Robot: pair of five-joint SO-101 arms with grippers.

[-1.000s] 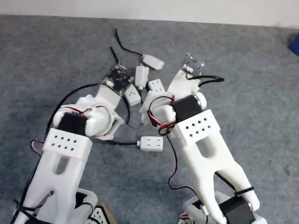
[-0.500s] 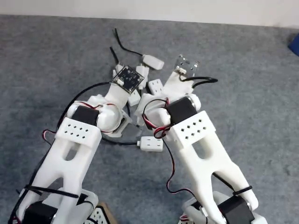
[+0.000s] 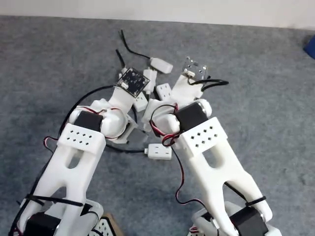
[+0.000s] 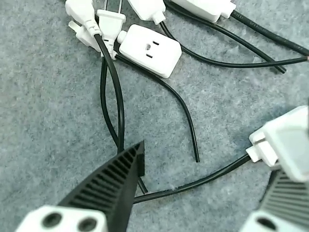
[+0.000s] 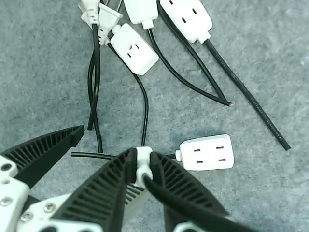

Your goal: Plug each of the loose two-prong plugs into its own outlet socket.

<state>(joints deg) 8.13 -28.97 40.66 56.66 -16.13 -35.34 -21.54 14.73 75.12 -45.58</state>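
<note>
From above, my left arm (image 3: 81, 147) had swung inward over the last second until it crowded my right arm (image 3: 206, 142), which had barely shifted. Between them on the grey carpeted desk (image 3: 44, 69) lay a white rectangular plastic outlet socket (image 3: 159, 151) on a black cord (image 3: 123, 150). That brought both end effectors to the one socket, which I judged to be the set-up for a mating.

Through the left wrist camera, my left end effector (image 4: 205, 166) was spread wide and empty over that socket's cord, with the socket itself just off to one side of it. Well ahead lay a white square single-outlet socket (image 4: 149, 50) and a white flat two-prong plug (image 4: 110, 24), lying close together but not joined.

Through the right wrist camera, my right end effector (image 5: 142, 155) was clamped on a small white plastic plug body (image 5: 142, 166), its prongs hidden. The rectangular socket sat just beside it, with nothing plugged into it yet.
</note>
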